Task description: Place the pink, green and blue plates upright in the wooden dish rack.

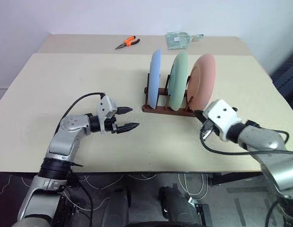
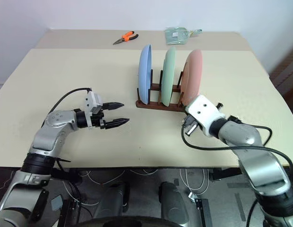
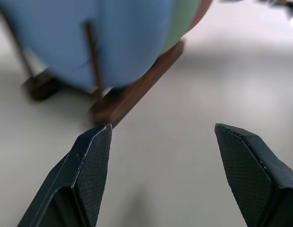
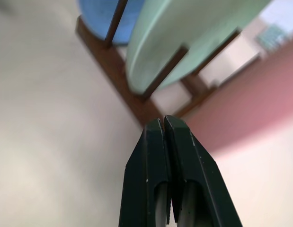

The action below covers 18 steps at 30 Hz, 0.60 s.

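The blue plate [image 1: 155,78], the green plate [image 1: 179,81] and the pink plate [image 1: 204,80] all stand upright between the pegs of the wooden dish rack [image 1: 161,110], in that order from left to right. My left gripper [image 1: 129,118] hovers open and empty over the table, a short way left of the rack's near left end. In the left wrist view the blue plate [image 3: 113,38] is at the upper left. My right gripper [image 4: 164,122] is shut on nothing. It points at the rack's near right end, just below the pink plate [image 4: 250,109].
Orange-handled pliers [image 1: 128,42] and a clear plastic packet [image 1: 178,39] lie at the back of the table [image 1: 66,80]. The table's front edge runs just under both arms. Cables hang below it.
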### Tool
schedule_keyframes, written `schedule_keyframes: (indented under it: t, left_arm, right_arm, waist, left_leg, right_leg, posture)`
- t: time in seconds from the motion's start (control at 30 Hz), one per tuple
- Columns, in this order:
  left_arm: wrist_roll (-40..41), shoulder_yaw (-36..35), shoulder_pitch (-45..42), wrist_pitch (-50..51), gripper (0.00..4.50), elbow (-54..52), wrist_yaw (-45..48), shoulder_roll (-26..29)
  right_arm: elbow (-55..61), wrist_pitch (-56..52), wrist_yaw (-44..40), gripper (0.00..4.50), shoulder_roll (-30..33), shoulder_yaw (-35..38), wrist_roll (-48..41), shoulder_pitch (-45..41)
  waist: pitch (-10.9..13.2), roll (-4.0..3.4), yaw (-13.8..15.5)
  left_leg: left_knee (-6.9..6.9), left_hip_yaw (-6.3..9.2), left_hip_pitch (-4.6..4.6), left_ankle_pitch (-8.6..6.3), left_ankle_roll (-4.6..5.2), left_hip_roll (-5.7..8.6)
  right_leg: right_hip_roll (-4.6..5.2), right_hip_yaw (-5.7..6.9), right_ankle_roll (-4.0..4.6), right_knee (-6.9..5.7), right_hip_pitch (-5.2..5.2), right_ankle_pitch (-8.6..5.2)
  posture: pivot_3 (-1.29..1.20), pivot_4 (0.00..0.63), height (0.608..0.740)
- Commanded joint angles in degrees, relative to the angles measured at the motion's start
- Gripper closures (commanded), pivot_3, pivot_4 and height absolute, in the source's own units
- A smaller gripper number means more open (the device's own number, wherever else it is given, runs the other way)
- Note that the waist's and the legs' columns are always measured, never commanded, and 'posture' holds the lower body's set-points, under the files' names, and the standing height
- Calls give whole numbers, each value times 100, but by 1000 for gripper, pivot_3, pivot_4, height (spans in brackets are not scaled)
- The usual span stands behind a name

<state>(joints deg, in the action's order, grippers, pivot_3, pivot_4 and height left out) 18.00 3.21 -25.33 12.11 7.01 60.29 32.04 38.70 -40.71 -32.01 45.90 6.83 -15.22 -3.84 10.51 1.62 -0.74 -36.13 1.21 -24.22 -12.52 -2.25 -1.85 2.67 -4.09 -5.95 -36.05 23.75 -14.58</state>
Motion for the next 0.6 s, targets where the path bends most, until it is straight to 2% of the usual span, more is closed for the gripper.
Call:
schedule_keyframes:
  t: [0.03, 0.13, 0.23, 0.6]
  left_arm:
    - [-67, -329, -18, -226, 935, 187, -119, 207]
    - [-288, -537, 61, -525, 935, 618, -329, 430]
    - [-281, -692, 76, -581, 935, 778, -424, 552]
    - [-148, -878, 587, -319, 935, 157, -702, 558]
  right_arm:
    - [123, 110, -248, 4439, -229, 1134, -578, 368]
    - [-477, 382, -333, 4439, -324, 1818, -629, 648]
    - [-950, 693, -541, 4439, -264, 2069, -671, 751]
    - [-1810, 1274, -662, 4439, -245, 1751, -570, 417]
  waist:
    - [0, 0, -16]
    - [0, 1, -16]
    - [0, 1, -20]
    - [0, 0, -19]
  left_leg:
    - [0, 0, 3, 0, 0, 0]
    - [-1, -2, 21, 0, 0, 0]
    - [2, -3, 32, 0, 0, 0]
    - [4, -7, 37, 0, -1, -2]
  right_leg:
    - [0, 0, 0, 0, -2, 0]
    - [1, 0, 0, 0, -18, 0]
    - [2, -1, 1, 2, -27, 0]
    - [2, -3, 1, -3, -28, 0]
  posture:
    - [0, 150, 732]
    - [0, 150, 732]
    - [0, 150, 732]
    - [0, 150, 732]
